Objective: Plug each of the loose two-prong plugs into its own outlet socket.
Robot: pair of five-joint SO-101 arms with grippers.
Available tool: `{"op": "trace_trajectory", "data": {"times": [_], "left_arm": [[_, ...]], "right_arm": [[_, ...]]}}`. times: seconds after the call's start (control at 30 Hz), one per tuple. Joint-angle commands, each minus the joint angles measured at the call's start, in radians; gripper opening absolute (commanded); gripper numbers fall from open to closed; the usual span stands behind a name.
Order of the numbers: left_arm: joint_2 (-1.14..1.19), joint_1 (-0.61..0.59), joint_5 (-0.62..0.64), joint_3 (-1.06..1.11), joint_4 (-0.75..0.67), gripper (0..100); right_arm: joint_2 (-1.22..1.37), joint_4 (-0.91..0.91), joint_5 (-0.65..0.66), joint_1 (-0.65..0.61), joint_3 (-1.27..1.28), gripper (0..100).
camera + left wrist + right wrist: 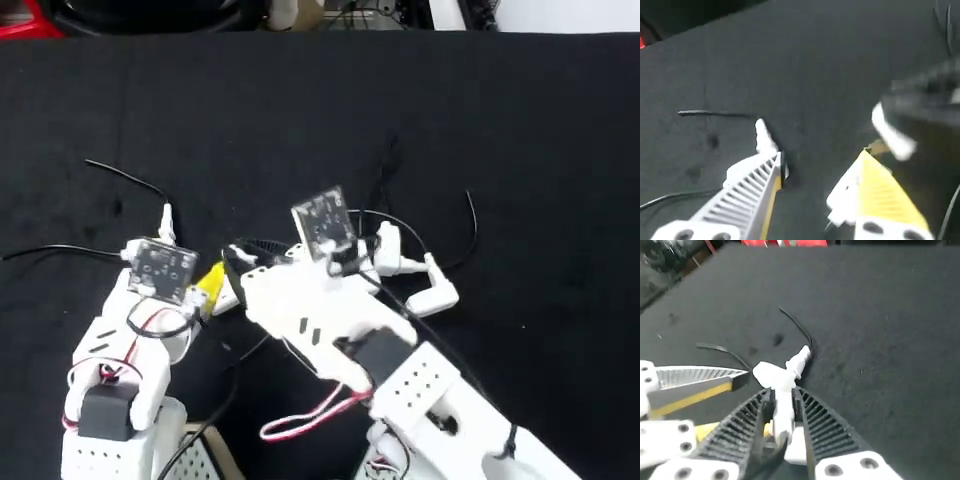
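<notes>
2 grippers crowd 1 spot: right gripper (782,392) is clamped on a white plug (783,424), left gripper (820,157) spread wide w/ a wired plug (763,138) by 1 fingertip on the tabletop (300,110). Risk: fingers clash, or the held plug twists & its prongs go in crooked.

The left arm (115,345) and right arm (430,395) were white plastic, with black motors (105,410) and red-and-white cables (300,422). The left gripper (820,172) had ribbed white-and-yellow fingers (875,195); the right gripper (782,405), ribbed black ones.
</notes>
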Motion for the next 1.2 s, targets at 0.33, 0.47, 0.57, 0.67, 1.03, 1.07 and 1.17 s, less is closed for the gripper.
{"op": "trace_trajectory", "data": {"times": [0.33, 0.47, 0.57, 0.67, 1.03, 1.07, 1.17], "left_arm": [[-0.005, -0.522, -0.307, 0.119, 0.141, 24], [-0.005, -0.547, -0.302, 0.242, 0.075, 24], [-0.005, -0.547, -0.301, 0.265, 0.051, 24], [-0.005, -0.547, -0.299, 0.271, 0.051, 24], [-0.005, -0.539, -0.299, 0.271, 0.052, 24], [-0.005, -0.539, -0.299, 0.271, 0.052, 24], [-0.005, -0.539, -0.299, 0.271, 0.052, 24]], "right_arm": [[0.605, 0.132, 0.1, 0.009, -0.4, 1.1], [0.685, 0.133, 0.143, -0.002, -0.438, 1.1], [0.743, 0.141, 0.149, 0.002, -0.473, 1.1], [0.776, 0.143, 0.149, 0.002, -0.489, 1.1], [0.763, 0.287, 0.149, 0.012, -0.545, 1.1], [0.763, 0.287, 0.149, 0.012, -0.545, 1.1], [0.763, 0.287, 0.152, 0.012, -0.545, 1.1]]}}
